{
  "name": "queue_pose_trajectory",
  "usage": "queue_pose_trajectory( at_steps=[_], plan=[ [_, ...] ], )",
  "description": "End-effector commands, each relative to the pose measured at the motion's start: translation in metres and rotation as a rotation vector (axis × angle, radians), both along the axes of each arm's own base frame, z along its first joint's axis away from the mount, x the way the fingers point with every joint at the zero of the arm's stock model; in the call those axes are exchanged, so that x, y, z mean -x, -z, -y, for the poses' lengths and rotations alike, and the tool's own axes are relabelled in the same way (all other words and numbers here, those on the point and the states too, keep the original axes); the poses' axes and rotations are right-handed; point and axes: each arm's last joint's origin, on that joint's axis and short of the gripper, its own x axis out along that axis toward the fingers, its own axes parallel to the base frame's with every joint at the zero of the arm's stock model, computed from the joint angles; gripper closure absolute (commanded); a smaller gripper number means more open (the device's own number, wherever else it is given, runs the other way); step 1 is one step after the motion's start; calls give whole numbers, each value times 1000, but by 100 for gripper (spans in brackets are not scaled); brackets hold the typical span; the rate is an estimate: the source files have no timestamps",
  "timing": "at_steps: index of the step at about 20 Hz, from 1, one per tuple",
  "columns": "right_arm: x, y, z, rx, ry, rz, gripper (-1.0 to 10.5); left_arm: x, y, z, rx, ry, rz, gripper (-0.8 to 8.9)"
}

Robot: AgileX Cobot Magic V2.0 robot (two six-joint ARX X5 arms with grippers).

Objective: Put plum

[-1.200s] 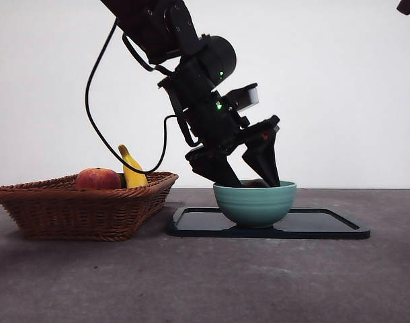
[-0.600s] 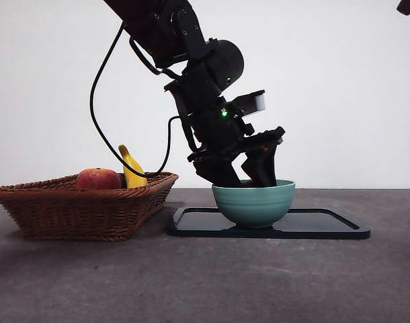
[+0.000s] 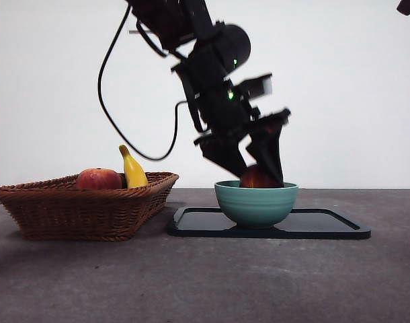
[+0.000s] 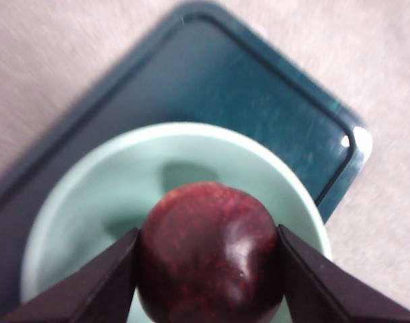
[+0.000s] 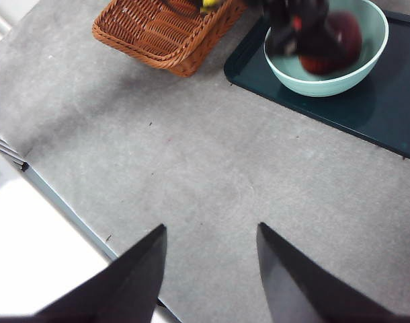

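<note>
- Plum (image 4: pixel 210 252), dark maroon with a glossy highlight, clamped between the two black jaws of the left gripper (image 4: pixel 208 269); jaws pressed against opposite sides of the fruit.
- Held partly below the rim of the pale green bowl (image 4: pixel 91 195), over the bowl's inside; from the front, the plum's (image 3: pixel 257 177) lower part hidden behind the bowl wall (image 3: pixel 256 204), so contact with the bowl floor cannot be told.
- Left gripper (image 3: pixel 259 171) reaching down at a slant from the upper part of the front view, black cable looping off behind it.
- Bowl seated on a dark teal tray (image 3: pixel 326 225) with raised edge and rounded corners; tray (image 4: pixel 272 101) flat on the grey table (image 3: pixel 191 282).
- Beside the bowl's tray, a wicker basket (image 3: pixel 77 212), near but apart from the tray edge.
- In the basket: a red-orange round fruit (image 3: pixel 97 179) and, to the right of it, an upright yellow banana (image 3: pixel 133 170).
- Right gripper (image 5: pixel 210 269) well away from the bowl, hanging over bare table, jaws parted with nothing between them; bowl (image 5: pixel 326 74), tray and basket (image 5: pixel 158 30) visible far off in its view.
</note>
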Motion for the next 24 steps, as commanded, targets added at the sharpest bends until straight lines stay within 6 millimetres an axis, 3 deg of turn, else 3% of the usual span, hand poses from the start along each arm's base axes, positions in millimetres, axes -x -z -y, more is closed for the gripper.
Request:
queue_pose_trajectory(
  at_steps=[1,5,9,13,18,20,24],
  plan=[
    [0,-2,-1,1,-12,9,732,0,-46,-6,58,-6,74,631],
    [0,-2,-1,1,-13,10,732,15,-122,-41,167,-70,176,631],
    [0,-2,-1,7,-20,18,732,52,-196,-96,239,-133,273,630],
    [0,-2,-1,8,-22,19,732,96,-238,-151,232,-204,281,629],
    [0,-2,-1,11,-26,24,732,130,-242,-193,159,-282,199,628],
    [0,-2,-1,11,-27,25,732,135,-226,-203,137,-307,170,628],
    [0,-2,-1,13,-29,28,732,132,-176,-214,126,-356,157,628]
  ],
)
